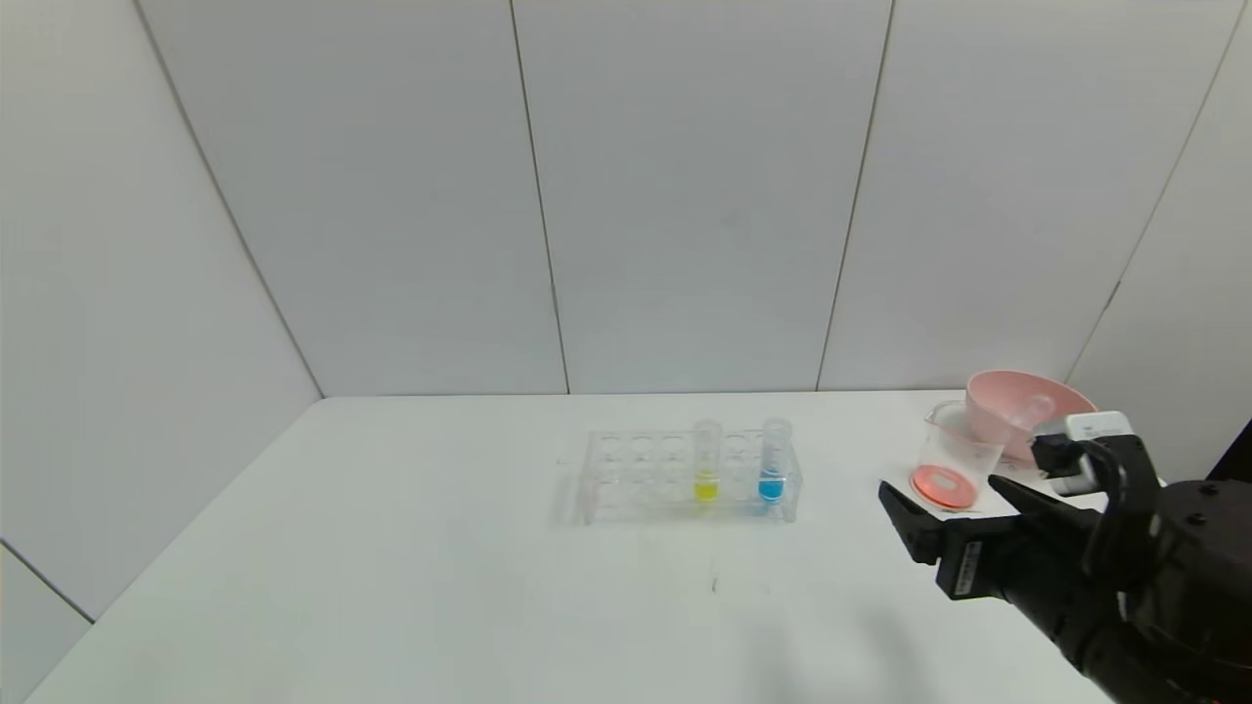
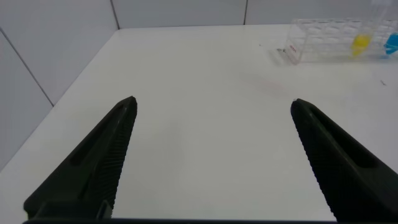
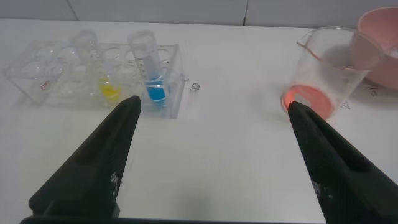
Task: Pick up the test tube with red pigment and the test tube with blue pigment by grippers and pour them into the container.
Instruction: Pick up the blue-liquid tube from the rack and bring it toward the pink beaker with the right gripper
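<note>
The test tube with blue pigment (image 1: 773, 469) stands upright at the right end of a clear rack (image 1: 636, 479); it also shows in the right wrist view (image 3: 152, 68). The container, a clear beaker (image 1: 954, 455) (image 3: 323, 68), stands to the right of the rack with a flat red dish under it. No tube with red liquid shows. My right gripper (image 1: 939, 486) (image 3: 214, 102) is open and empty above the table, in front of the beaker and right of the rack. My left gripper (image 2: 214, 101) is open and empty over bare table, left of the rack, and is outside the head view.
A tube with yellow liquid (image 1: 706, 469) stands in the rack left of the blue one. A pink bowl (image 1: 1017, 396) sits behind the beaker at the table's back right, with a clear tube-like thing inside. Grey walls close the back and left.
</note>
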`<state>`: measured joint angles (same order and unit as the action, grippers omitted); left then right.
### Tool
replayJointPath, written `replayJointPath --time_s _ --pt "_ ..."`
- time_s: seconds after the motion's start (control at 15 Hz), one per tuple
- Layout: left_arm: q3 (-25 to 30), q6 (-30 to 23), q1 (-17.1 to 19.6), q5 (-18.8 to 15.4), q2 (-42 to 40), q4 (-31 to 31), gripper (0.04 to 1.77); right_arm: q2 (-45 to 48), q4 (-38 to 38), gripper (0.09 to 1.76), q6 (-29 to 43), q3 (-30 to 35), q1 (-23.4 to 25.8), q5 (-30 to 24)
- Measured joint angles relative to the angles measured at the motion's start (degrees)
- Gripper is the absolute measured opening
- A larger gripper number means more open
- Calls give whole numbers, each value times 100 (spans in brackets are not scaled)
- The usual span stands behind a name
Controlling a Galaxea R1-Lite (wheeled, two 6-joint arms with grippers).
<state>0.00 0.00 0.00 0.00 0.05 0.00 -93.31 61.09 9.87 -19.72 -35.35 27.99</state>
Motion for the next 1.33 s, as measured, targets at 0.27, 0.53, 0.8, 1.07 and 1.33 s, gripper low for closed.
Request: replayJointPath --time_s 0.27,0.53,0.8,1.07,1.33 --pt "0 0 0 0 0 0 176 -908 0 170 165 -889 -467 556" --pt "0 0 0 0 0 0 176 -1769 -44 170 169 -1781 -568 736" --pt "0 0 0 0 0 2 176 -2472 -63 170 145 -2452 -464 747" --pt "0 0 0 0 0 0 176 -2907 -71 170 132 -2881 -251 759" --pt "0 0 0 0 0 0 176 -3131 -68 170 52 -3151 -172 734"
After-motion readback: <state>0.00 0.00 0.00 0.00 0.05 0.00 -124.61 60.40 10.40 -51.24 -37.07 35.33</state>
